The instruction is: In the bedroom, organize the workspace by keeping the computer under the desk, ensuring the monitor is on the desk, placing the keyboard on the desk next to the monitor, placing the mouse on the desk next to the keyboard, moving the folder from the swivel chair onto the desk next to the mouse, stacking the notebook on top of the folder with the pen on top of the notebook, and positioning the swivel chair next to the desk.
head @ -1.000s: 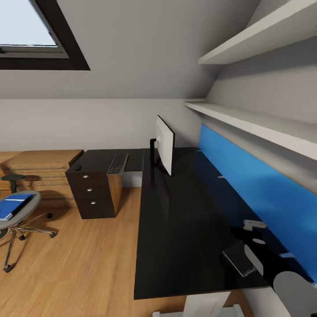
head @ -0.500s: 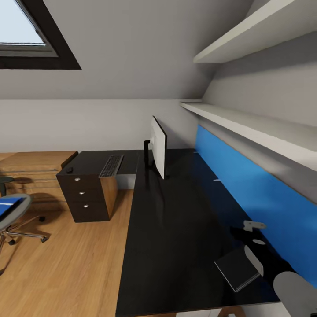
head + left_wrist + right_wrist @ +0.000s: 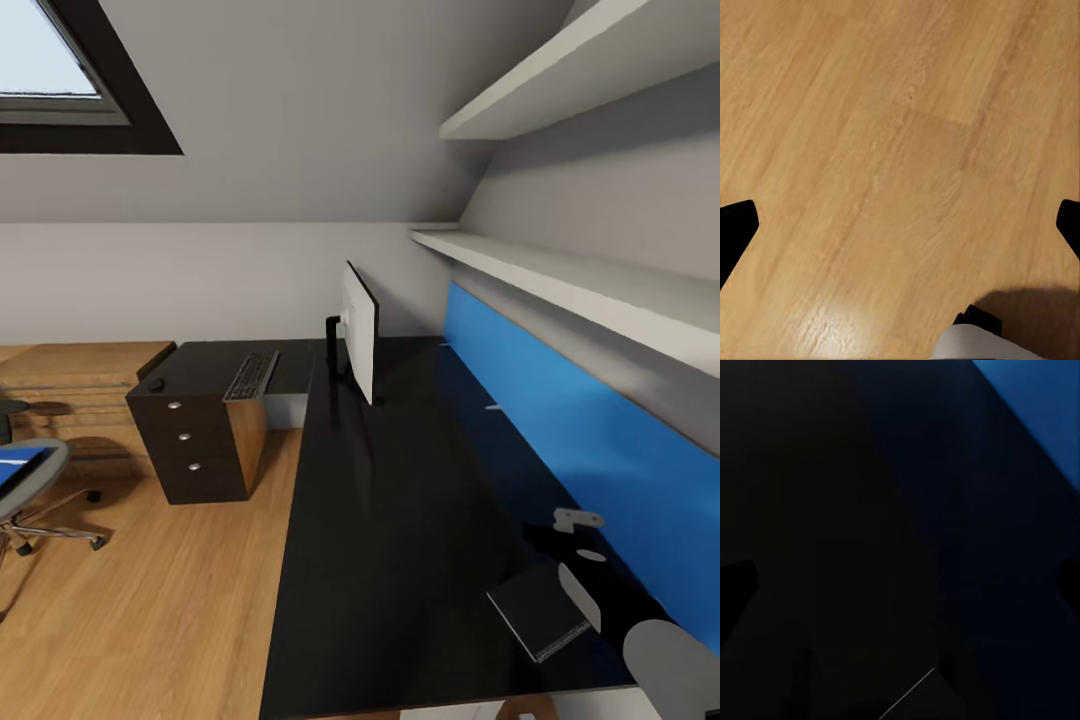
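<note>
Left gripper (image 3: 900,225) fingertips spread wide over the wood floor (image 3: 870,150); right gripper (image 3: 900,585) likewise spread above the desk (image 3: 400,500). Notebook (image 3: 538,608) at 5 o'clock on the desk, monitor (image 3: 360,330) at centre, keyboard (image 3: 250,376) at 10 o'clock.

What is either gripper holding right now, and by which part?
Nothing. Left gripper open over bare floor; right gripper open above the desk.

Grey sloped ceiling, dark-framed skylight (image 3: 70,80), white wall shelves (image 3: 560,270), wood plank floor (image 3: 150,600)
</note>
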{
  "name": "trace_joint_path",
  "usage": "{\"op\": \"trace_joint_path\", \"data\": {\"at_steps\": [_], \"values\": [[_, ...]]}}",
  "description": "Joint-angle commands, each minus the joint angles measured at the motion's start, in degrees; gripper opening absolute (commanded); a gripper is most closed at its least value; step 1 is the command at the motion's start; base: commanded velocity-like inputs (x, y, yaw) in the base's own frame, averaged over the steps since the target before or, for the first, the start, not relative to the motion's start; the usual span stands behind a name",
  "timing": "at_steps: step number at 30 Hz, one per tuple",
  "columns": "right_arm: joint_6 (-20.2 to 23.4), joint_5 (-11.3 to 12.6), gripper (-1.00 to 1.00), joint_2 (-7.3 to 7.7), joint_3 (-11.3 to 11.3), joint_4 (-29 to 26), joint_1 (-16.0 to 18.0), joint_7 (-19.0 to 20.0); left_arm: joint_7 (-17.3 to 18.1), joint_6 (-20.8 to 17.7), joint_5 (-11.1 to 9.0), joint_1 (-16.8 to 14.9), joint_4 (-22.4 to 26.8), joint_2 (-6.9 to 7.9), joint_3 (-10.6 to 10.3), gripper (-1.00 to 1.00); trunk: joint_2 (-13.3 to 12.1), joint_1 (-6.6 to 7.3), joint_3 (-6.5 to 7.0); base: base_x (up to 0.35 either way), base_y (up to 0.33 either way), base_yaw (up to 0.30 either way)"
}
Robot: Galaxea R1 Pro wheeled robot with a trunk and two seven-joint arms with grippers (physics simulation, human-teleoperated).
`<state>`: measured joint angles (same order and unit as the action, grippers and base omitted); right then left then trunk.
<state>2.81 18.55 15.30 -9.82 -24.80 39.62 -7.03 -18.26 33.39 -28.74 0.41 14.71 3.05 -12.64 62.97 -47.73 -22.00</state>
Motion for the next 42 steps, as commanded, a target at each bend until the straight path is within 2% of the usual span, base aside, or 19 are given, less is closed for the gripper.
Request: {"op": "trace_joint_path", "data": {"at_steps": [1, 2, 4, 5, 8, 12, 24, 42], "values": [[0.32, 0.4, 1.0, 0.07, -0.48, -0.12, 0.02, -0.45, -0.41, -0.09, -0.77, 0.03, 0.53, 0.52, -0.45, 1.0, 0.45, -0.23, -0.24, 0.0, 0.0, 0.0], [0.38, 0.41, 1.0, 0.07, -0.44, -0.11, 0.02, -0.47, -0.34, -0.35, -2.19, 0.03, 1.3, 1.36, -0.26, 1.0, 0.86, -0.45, -0.42, 0.0, 0.0, 0.0], [0.45, 0.42, 1.0, 0.08, -0.42, -0.09, 0.02, -0.46, -0.29, -0.76, -3.88, 0.03, 1.89, 2.04, -0.14, 1.0, 1.66, -0.89, -0.78, 0.0, 0.0, 0.0], [0.63, 0.42, 1.0, 0.08, -0.4, -0.09, 0.02, -0.4, -0.26, -1.31, -5.73, 0.03, 2.28, 2.49, -0.06, 1.0, 2.06, -1.11, -0.96, 0.0, 0.0, 0.0], [1.37, 0.44, 1.0, 0.14, -0.39, -0.08, 0.02, -0.32, -0.23, -2.33, -8.81, 0.03, 2.69, 2.96, 0.02, 1.0, 3.26, -1.77, -1.5, 0.0, 0.0, 0.0], [2.35, 0.49, 1.0, 0.33, -0.38, -0.07, 0.02, -0.28, -0.21, -2.83, -10.51, 0.03, 2.93, 3.21, 0.05, 1.0, 4.87, -2.65, -2.22, 0.0, 0.0, 0.0], [2.89, 0.59, 1.0, 0.59, -0.31, -0.07, 0.02, -0.26, -0.2, -3.05, -11.39, 0.03, 3.08, 3.3, 0.08, 1.0, 9.68, -5.28, -4.37, 0.0, 0.0, 0.0], [3.71, 0.61, 1.0, 0.61, -0.29, -0.07, 0.02, -0.26, -0.12, -3.01, -11.19, 0.03, 3.07, 2.92, -0.01, 1.0, 16.5, -9.02, -7.42, 0.0, 0.0, 0.0]]}}
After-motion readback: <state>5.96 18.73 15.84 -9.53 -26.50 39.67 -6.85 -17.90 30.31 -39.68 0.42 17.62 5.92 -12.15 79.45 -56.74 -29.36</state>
